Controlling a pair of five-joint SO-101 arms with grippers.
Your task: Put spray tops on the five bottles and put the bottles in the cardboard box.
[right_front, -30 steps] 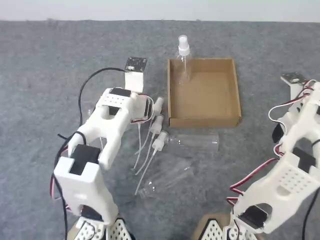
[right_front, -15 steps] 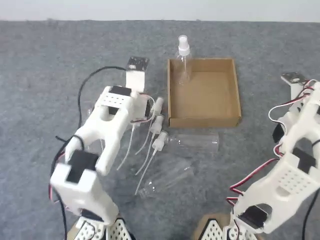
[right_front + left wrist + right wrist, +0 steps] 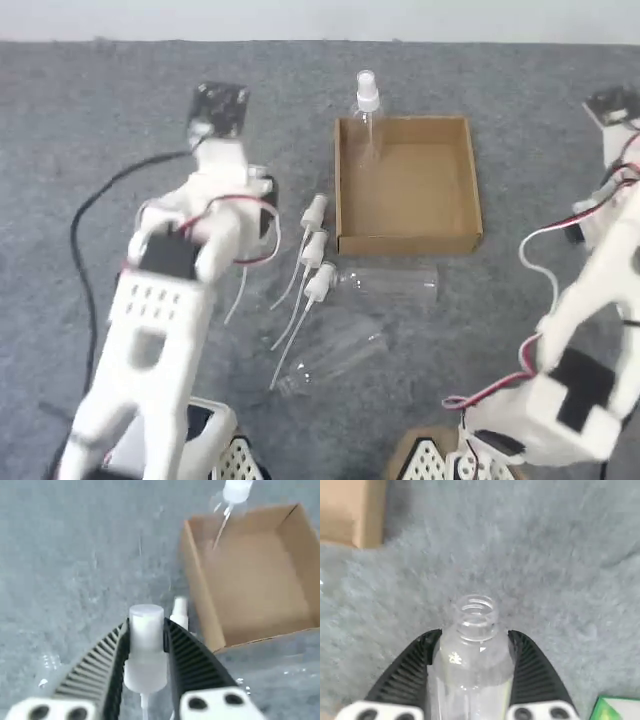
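Where the left fingers (image 3: 107,665) clamp the spray top (image 3: 146,647), its tube is cropped.

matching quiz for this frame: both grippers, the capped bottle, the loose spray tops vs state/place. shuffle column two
Column one
1. left gripper
2. right gripper
3. capped bottle
4. three loose spray tops

Column two
A. lying beside the cardboard box
B. shut on an uncapped bottle
C. standing upright in the box's far corner
D. shut on a spray top

Pairs: 1-D, 2-B, 3-C, 4-A
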